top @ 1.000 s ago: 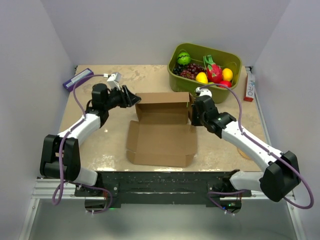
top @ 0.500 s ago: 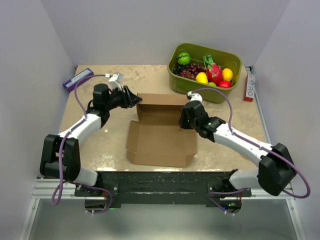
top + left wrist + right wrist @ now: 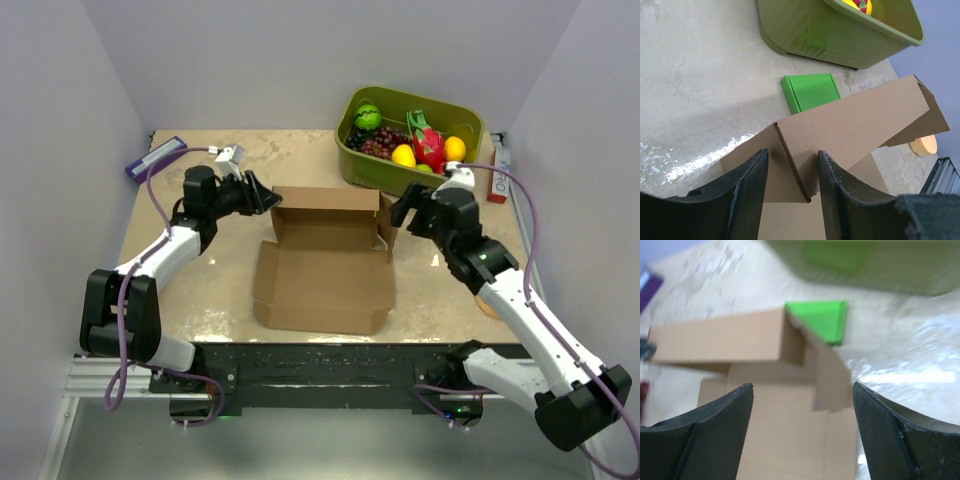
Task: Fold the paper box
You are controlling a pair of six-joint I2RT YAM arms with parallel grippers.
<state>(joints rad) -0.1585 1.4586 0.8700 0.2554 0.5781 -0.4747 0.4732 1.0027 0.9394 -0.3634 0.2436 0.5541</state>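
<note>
Paper box, the plain brown cardboard mailer [image 3: 325, 270], sits mid-worktop [image 3: 215, 300] between the 2 arms. Its front lid flap lies flat toward the bases, and its back and right walls are standing.

Big change on the right! The right gripper [image 3: 403, 208] was pinched shut at that right wall 1 second ago and dipping into the tray half a second ago. Now it has swung back out toward the bin, and its jaws have sprung wide with nothing between them. That side is released and the wall stands on its own. I'd judge the right fold raised but not yet locked.

The left gripper [image 3: 790, 170] hasn't budged. Its jaws are clenched partway on the paper box's back-left corner, the crease running between the fingers.

Containers now. The paper box's tray is empty. The olive-green plastic bin [image 3: 470, 122] at the back right holds a round green fruit [image 3: 367, 115], dark grapes [image 3: 385, 145], a pink dragon fruit [image 3: 425, 140], a yellow lemon [image 3: 403, 155] and an orange-yellow fruit [image 3: 455, 148]. A small flat green box [image 3: 810, 92] lies just behind the back wall.
</note>
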